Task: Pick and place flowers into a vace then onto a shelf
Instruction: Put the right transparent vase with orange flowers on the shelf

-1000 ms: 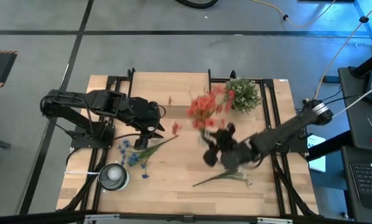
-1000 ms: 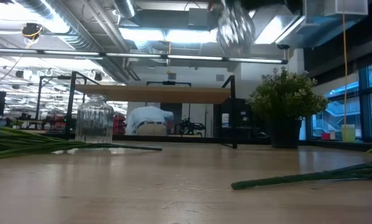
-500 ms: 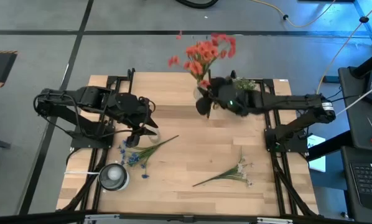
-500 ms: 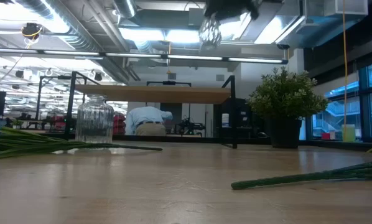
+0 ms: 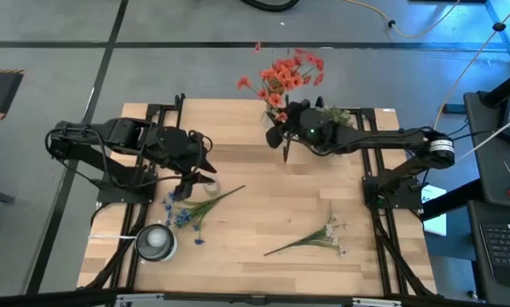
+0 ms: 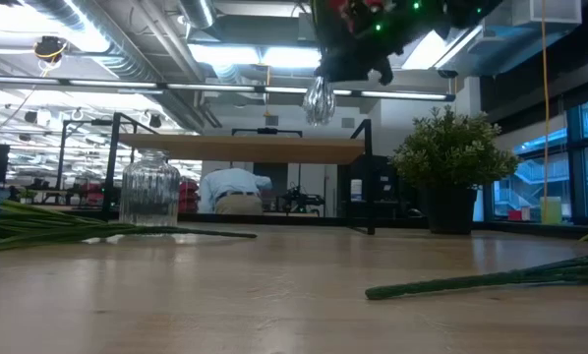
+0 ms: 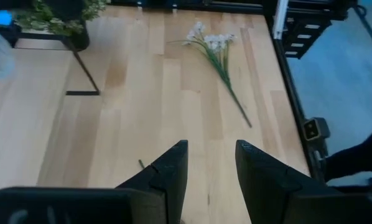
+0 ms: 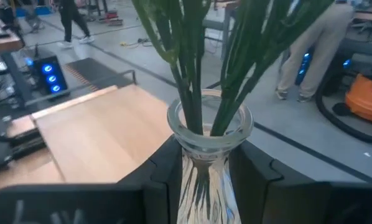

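Observation:
A clear ribbed glass vase with red-orange flowers in it is in my right gripper, high over the table's far edge above the shelf. Its green stems stand in the neck. My left gripper is open and hovers over the blue flowers, which lie flat on the table. The white flowers lie flat toward the near right. A second, empty glass vase stands by the blue flowers. My right gripper pinches the vase between its two fingers, just below the rim at the neck. It comes at it about level from the table's right. The vase is upright and lifted clear, its base in the air above the shelf board.
A bushy green plant in a dark pot stands at the far right, beside the shelf's right legs and close under my right arm. A person bends over in the room behind the shelf. Bare tabletop lies mid-table.
My right gripper has carried the vase of red-orange flowers from mid-table toward the far edge, high up, and has then come down somewhat over the shelf. My left gripper has shifted slightly toward the table's left edge and stays open.

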### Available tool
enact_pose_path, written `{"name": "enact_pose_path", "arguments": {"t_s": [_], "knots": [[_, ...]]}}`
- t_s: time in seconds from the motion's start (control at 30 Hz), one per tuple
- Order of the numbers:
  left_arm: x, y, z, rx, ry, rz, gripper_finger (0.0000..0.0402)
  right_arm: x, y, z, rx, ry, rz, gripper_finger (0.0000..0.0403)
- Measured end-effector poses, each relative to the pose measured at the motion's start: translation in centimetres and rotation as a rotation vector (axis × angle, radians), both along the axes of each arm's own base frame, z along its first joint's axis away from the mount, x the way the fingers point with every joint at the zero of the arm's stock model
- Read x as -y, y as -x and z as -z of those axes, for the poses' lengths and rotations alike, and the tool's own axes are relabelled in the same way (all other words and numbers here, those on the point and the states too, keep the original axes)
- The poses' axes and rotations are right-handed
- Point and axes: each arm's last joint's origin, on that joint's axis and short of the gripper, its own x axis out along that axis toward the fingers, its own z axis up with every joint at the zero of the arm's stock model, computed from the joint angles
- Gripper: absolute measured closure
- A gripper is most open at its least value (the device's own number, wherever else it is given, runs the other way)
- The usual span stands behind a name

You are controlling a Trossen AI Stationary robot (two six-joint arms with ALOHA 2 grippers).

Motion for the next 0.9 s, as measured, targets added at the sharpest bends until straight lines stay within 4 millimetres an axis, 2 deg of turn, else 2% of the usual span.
{"name": "enact_pose_path", "arguments": {"t_s": [0.53, 0.77, 0.9], "knots": [[-0.1, 0.0, 0.0, 0.003, -0.019, -0.051, 0.0274, 2.2, -1.0, 2.8, -0.072, -0.044, -0.032, 0.0301], [-0.2, 0.0, 0.0, 0.004, -0.018, -0.093, 0.0274, 2.3, -1.1, 3.0, -0.087, -0.027, -0.036, 0.0301], [-0.2, -0.1, 0.0, 0.005, -0.019, -0.093, 0.0274, 2.3, -1.1, 3.0, -0.091, -0.024, -0.036, 0.0282]]}}
